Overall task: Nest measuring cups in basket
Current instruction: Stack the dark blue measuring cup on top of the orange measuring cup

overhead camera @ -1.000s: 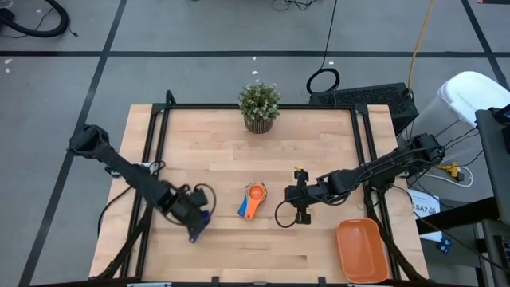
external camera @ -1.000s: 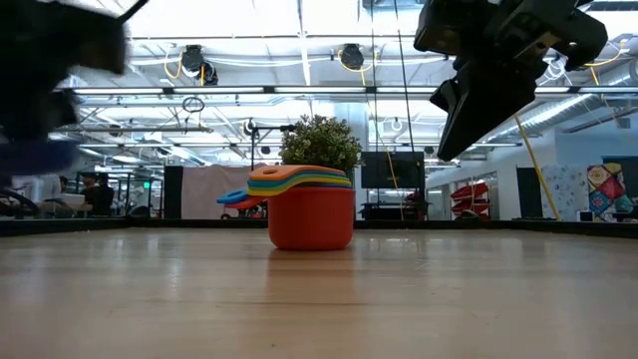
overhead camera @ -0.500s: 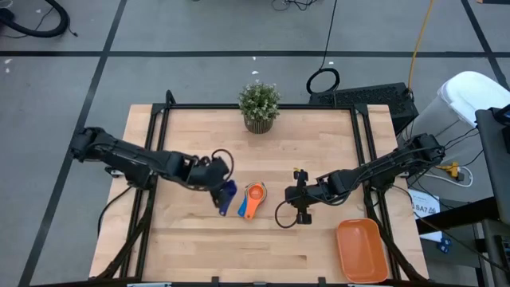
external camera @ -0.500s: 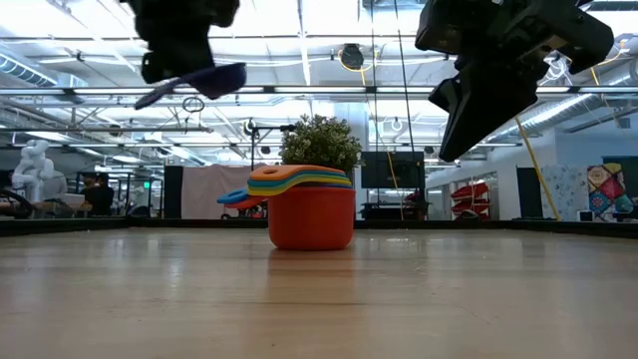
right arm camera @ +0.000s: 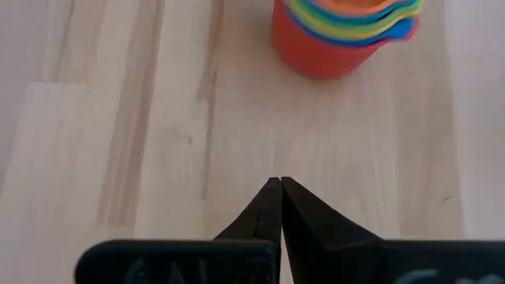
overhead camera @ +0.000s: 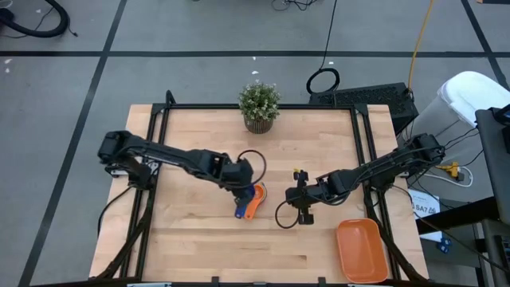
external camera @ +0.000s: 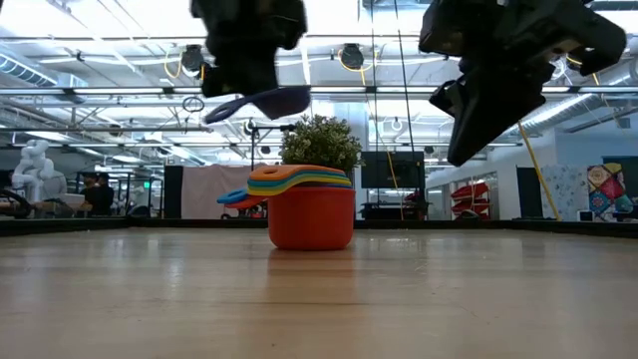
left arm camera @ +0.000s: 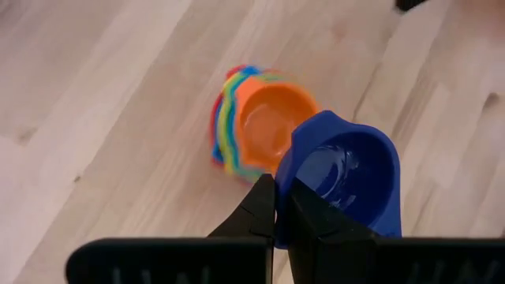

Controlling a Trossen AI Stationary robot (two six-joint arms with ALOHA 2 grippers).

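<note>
grey floor, wooden table, ceiling lights

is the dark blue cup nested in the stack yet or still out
Out. The left gripper holds the dark blue cup by its rim, in the air above the stack.

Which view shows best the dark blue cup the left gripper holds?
Left wrist view: the dark blue cup is right of centre, pinched at its rim by the left gripper. Low view shows it side-on above the stack; high view mostly hides it; right wrist view misses it.
</note>
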